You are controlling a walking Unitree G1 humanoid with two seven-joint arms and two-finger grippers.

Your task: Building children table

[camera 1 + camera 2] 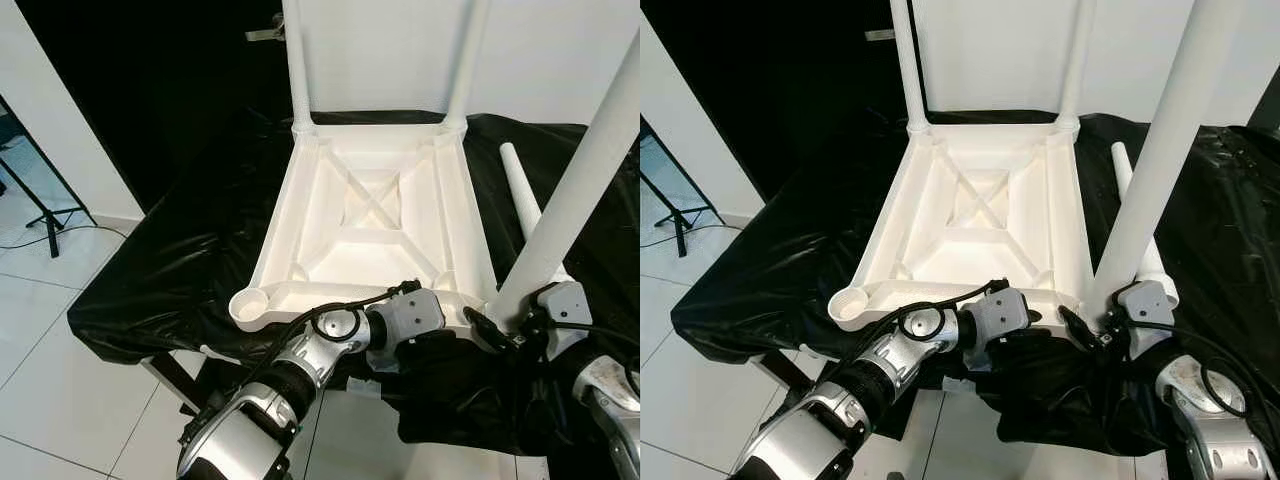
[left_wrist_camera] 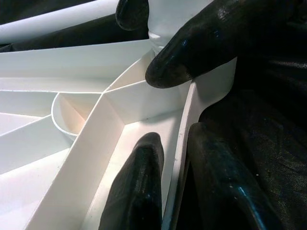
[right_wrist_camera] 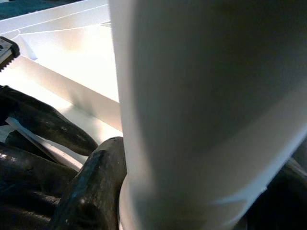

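Two grippers work at the near right corner of an upturned white table top. The right gripper (image 1: 515, 325) is clamped round the lower end of a white leg (image 1: 575, 190), which stands tilted, rising up and to the right from that corner; in the right wrist view the leg (image 3: 201, 110) stands against the lens with a black finger (image 3: 96, 187) pressed to its base. The left gripper (image 1: 440, 350) reaches across from the left arm and pinches the table top's near rim just beside that same corner: the left wrist view has one finger (image 2: 136, 191) inside the rim wall, another finger outside it, and a third dark fingertip (image 2: 192, 52) lying over the corner socket where the leg's foot meets it.

The table top (image 1: 365, 215) lies upside down, its ribbed underside facing up with crossed diagonal ribs in the middle. Its near left corner shows an open round socket (image 1: 250, 303). At the far corners two more legs (image 1: 297, 65) stand upright in their places. A loose white leg (image 1: 520, 195) lies flat to the right of the top, behind the held one. All of it rests on a surface draped in a glossy black sheet (image 1: 170, 270), which hangs over the near edge above a pale tiled floor (image 1: 60, 370).
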